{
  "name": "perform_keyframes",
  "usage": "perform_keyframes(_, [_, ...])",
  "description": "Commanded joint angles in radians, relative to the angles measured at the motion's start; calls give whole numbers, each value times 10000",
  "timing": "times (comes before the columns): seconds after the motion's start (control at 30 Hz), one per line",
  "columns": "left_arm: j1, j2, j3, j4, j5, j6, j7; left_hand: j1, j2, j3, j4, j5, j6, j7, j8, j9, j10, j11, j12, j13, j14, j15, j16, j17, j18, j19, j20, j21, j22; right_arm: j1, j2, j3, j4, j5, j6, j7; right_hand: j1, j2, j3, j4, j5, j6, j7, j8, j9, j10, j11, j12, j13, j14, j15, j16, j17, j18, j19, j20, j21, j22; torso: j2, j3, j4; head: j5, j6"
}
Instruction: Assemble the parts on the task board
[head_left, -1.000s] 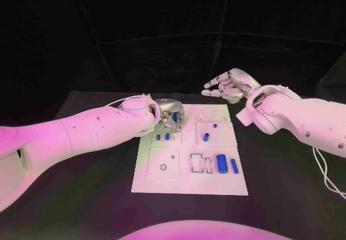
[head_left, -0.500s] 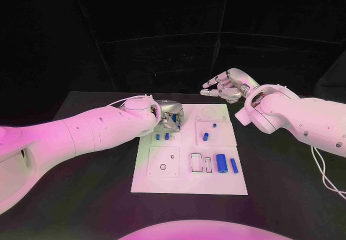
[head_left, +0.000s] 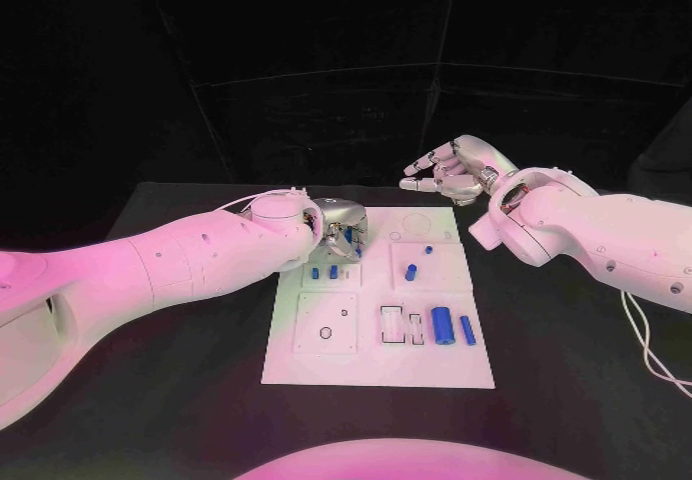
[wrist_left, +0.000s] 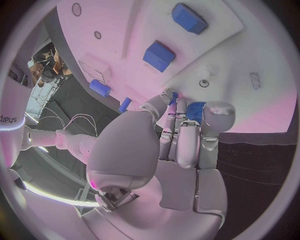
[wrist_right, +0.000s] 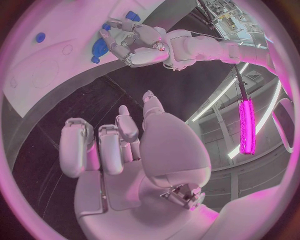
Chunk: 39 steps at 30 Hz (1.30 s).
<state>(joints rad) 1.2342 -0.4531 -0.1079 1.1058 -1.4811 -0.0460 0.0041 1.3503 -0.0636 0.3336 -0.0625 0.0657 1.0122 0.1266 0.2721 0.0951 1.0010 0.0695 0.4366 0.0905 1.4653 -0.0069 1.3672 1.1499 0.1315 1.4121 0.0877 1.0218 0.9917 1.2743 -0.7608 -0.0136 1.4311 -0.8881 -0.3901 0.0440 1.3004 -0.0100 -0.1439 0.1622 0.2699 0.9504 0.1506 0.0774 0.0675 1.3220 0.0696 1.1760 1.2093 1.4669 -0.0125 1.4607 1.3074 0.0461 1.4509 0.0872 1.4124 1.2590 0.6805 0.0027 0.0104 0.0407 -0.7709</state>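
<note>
Fingers (wrist_left: 187, 142) of the left hand (head_left: 340, 225) pinch a small blue part (wrist_left: 195, 111) over the task board (head_left: 381, 370); light, rigid and probably slick, it seems best gripped across its sides, while the right hand (head_left: 454, 172) hovers half-curled, empty.

The left hand (head_left: 339, 228) hangs fingers-down over the far left corner of the task board (head_left: 381, 372). The right hand (head_left: 456, 172) hovers beyond the board's far edge, fingers curled. Blue parts (head_left: 443, 326) lie on the board.
</note>
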Motion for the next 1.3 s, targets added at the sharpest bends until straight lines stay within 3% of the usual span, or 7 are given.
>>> perform_keyframes(0.03, [-41,16,-16,-16,-98,188,25,-4,90,99,8,-39,111,-12,-65,-13,133,-14,-66,-58,153,-78,46,-9,-101,70,-14,67,64,19,12,6,11,23,59,98,-18,81,-58,-18,54,80,-6,38,8,-3,-72,-2,11,637,-37,-22,842,178,-70,5,-48,-4,1,-5,1,-8,-5])
perform_keyframes(0.43, [-63,-218,28,228,-98,-579,39,36,133,776,-222,-79,565,6,-283,-101,790,-76,-587,-239,183,-141,79,-101,-174,135,-98,426,485,19,29,6,-24,23,66,108,-18,81,-58,-18,54,80,-6,38,8,-3,-72,-2,11,637,-37,-22,842,178,-70,5,-48,-4,-11,-7,18,-26,25])
perform_keyframes(0.57, [-62,-342,230,427,-89,-781,62,26,98,844,-259,-78,576,32,-331,-117,824,-61,-661,-243,195,-134,92,-93,-187,155,-96,492,557,19,31,6,-43,23,66,111,-18,81,-58,-18,54,80,-6,38,8,-3,-72,-2,11,637,-37,-22,842,178,-70,5,-48,-4,-15,-5,14,-12,50])
perform_keyframes(0.77, [-56,-679,614,892,94,-832,19,5,75,886,-276,-79,589,50,-360,-127,853,-51,-706,-243,200,-128,89,-114,-199,173,-92,551,621,19,43,6,-69,23,78,110,-18,81,-58,-18,54,80,-6,38,8,-3,-72,-2,11,637,-37,-22,842,178,-70,5,-48,-4,-19,-9,19,5,78])
perform_keyframes(0.87, [-32,-956,730,1124,182,-769,-35,-28,48,900,-279,-81,602,53,-378,-132,874,-45,-736,-242,205,-124,90,-123,-210,188,-89,599,673,18,33,6,-74,23,81,103,-18,81,-58,-18,54,80,-6,38,8,-3,-72,-2,11,637,-37,-22,842,178,-70,5,-48,-4,-20,1,21,16,87])
perform_keyframes(1.1, [16,-1637,815,1460,540,-391,-230,-88,-3,916,-282,-90,641,43,-401,-138,921,-49,-784,-238,201,-121,67,-186,-212,192,-86,618,697,18,11,5,-87,23,88,84,-18,81,-58,-18,54,80,-6,38,8,-3,-72,-2,11,637,-37,-22,842,178,-70,5,-48,-4,-6,-1,25,35,105])
perform_keyframes(1.3, [-9,-1881,799,1521,608,-114,-316,-174,-68,907,-271,-121,674,27,-432,-146,971,-56,-839,-234,198,-126,54,-227,-216,194,-85,646,734,17,15,5,-106,23,108,79,-18,81,-58,-18,54,80,-6,38,8,-3,-72,-2,11,637,-37,-22,842,178,-70,5,-48,-4,5,-16,11,80,102])
